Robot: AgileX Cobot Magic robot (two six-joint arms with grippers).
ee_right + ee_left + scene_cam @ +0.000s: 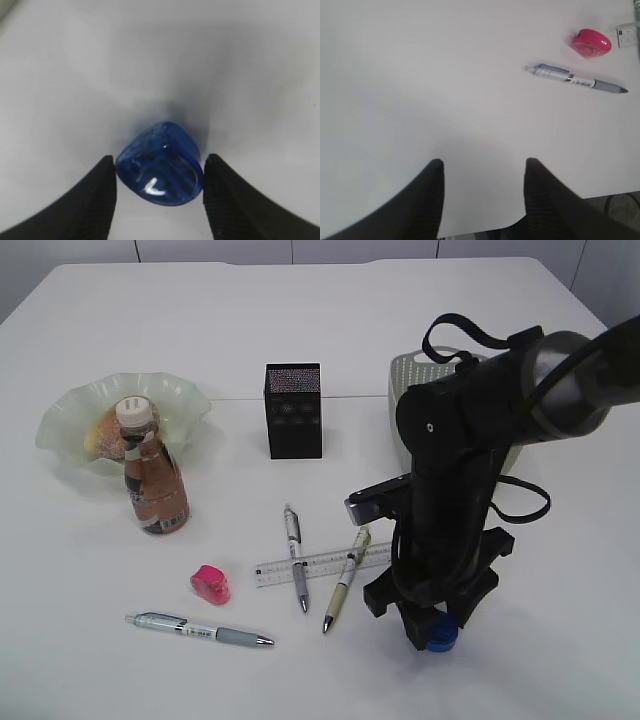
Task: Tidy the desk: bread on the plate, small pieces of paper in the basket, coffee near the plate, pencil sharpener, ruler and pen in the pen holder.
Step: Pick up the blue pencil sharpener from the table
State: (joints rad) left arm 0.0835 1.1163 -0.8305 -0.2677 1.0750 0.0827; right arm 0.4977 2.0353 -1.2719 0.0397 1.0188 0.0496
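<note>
My right gripper (159, 175): opening around the blue sharpener (160, 170), lower right of the desk (80, 620).
My left gripper (482, 167): open, empty, outside the high view.

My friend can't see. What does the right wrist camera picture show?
A shiny blue pencil sharpener sits on the white table between the right gripper's two black fingers, which touch or nearly touch its sides.

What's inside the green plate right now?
The green plate holds bread, at its middle. The coffee bottle stands in front and covers the bread's right part and the plate's near rim, so anything else there is hidden.
</note>
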